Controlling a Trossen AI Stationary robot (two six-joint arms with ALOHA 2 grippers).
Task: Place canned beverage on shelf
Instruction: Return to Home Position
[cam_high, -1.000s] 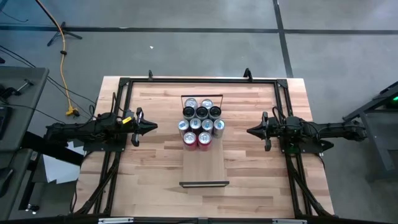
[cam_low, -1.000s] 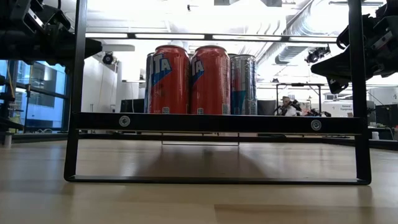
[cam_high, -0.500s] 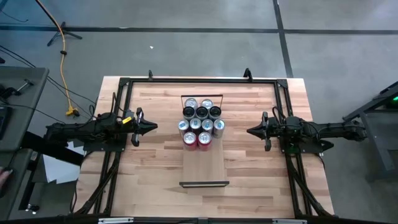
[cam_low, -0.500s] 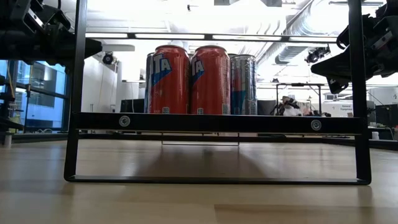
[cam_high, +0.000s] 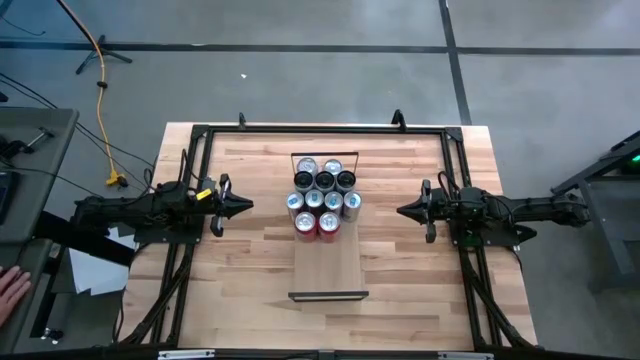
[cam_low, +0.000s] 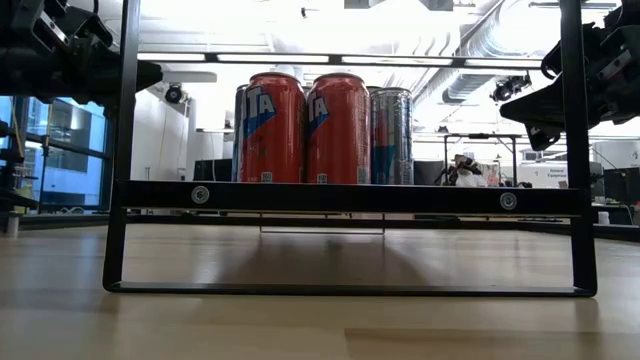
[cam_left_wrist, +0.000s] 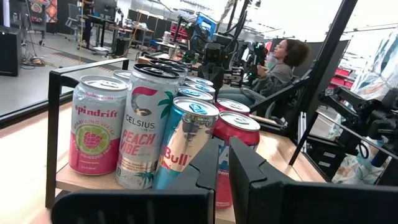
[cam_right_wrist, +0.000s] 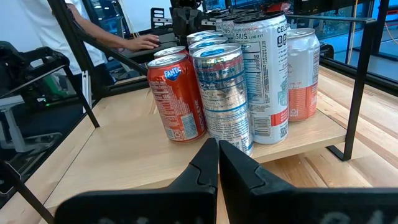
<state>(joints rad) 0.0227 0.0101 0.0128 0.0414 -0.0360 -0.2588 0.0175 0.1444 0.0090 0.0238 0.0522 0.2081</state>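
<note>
Left gripper (cam_high: 243, 204), right gripper (cam_high: 404, 211) pressed together, empty, well apart from shelf (cam_high: 327, 265); cans (cam_high: 323, 195) stood grouped on it; homing step seemed done, no further placing needed

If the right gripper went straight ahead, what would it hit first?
Probably the silver can on the shelf, next to the red Fanta can: the right gripper aims at its side, though depth is unclear.
</note>
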